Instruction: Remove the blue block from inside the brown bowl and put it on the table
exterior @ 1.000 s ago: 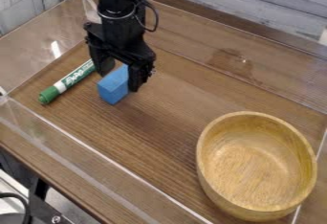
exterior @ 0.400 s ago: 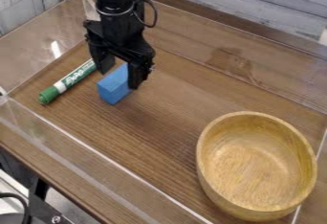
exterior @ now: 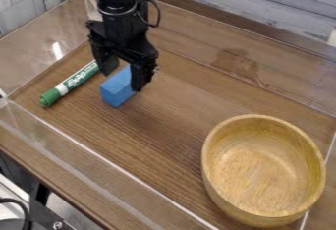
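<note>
The blue block [exterior: 117, 88] rests on the dark wood table [exterior: 184, 96] at the left, just below my gripper [exterior: 122, 69]. The gripper's black fingers stand apart, straddling the block's upper end, open and not clamped on it. The brown bowl [exterior: 262, 167] sits at the lower right with nothing inside it, well away from the block and the gripper.
A green-and-white marker pen [exterior: 71, 83] lies on the table just left of the block. Low clear acrylic walls [exterior: 79, 165] run round the table's edges. Open tabletop lies between the block and the bowl.
</note>
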Controlling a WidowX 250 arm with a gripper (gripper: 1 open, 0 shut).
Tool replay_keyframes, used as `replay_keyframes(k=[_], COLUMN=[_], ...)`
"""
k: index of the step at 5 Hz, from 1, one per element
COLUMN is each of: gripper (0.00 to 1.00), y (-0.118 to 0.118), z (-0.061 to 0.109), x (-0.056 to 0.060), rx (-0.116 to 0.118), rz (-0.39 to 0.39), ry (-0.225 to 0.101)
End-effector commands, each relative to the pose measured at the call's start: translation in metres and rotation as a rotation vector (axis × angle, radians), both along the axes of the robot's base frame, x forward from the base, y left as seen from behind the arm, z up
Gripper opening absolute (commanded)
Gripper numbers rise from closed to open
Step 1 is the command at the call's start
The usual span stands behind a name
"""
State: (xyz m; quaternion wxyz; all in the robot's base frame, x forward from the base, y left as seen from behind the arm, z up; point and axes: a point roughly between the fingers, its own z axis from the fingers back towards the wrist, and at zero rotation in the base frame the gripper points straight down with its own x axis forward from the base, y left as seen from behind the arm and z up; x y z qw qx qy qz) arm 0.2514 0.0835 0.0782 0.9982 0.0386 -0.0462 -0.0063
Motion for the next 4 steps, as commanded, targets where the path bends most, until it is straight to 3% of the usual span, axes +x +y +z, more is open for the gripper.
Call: replay_keyframes(k=[1, 4], gripper=[1.00, 1.00], y=[0.0066, 0.0081], z=[0.0154, 0.0118], x=[0.0103, 0.0108], rx=[0.012, -0.004], rz=[0.004, -0.012], ry=[-0.060, -0.054])
